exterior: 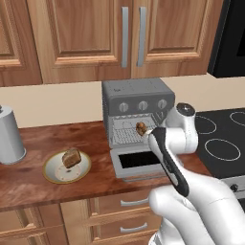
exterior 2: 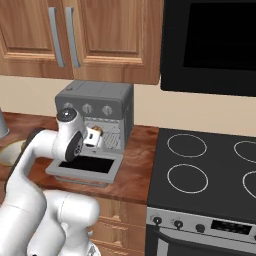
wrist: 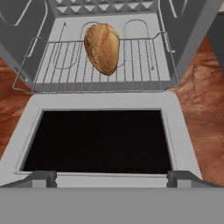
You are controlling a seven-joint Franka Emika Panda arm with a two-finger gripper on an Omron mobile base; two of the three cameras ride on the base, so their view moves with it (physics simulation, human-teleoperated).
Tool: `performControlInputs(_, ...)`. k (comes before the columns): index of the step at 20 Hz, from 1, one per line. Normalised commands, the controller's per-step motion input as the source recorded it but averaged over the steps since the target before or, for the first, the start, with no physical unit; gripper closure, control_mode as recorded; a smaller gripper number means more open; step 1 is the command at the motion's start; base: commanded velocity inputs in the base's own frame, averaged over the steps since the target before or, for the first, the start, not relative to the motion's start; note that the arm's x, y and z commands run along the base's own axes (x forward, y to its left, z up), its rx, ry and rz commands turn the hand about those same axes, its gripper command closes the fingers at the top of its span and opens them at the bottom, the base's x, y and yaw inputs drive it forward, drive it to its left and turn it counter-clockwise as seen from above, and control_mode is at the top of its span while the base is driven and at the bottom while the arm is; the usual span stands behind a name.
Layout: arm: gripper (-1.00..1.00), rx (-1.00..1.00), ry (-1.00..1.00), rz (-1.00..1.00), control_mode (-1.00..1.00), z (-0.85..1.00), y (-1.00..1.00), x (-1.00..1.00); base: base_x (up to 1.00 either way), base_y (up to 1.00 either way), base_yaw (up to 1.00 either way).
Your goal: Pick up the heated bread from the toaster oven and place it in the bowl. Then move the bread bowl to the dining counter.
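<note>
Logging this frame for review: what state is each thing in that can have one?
toaster oven: door dropped open, rack showing.
heated bread: lying on the wire rack, not gripped.
bowl: on the worktop, holding a darker bread chunk.
gripper: open, above the oven door, short of the bread.
canister: upright.

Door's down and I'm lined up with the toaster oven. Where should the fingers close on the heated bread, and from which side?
Grip the heated bread across its narrower middle, coming in from the front over the lowered door. In the hand view it lies lengthwise on the wire rack, long axis pointing into the toaster oven, so its flanks are free. The gripper looks open.
</note>
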Motion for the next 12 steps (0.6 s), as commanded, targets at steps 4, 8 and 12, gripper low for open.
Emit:
performControlInputs(4,-1.00,0.11,-0.12,0.01,-1.00,0.05,0.13,0.44,0.00,0.00,0.00)
performControlInputs(8,-1.00,0.00,-0.08,0.00,-1.00,0.02,0.17,0.59,0.00,0.00,0.00)
performControlInputs(12,-1.00,-0.02,0.00,0.00,-1.00,0.00,0.11,0.59,0.00,0.00,0.00)
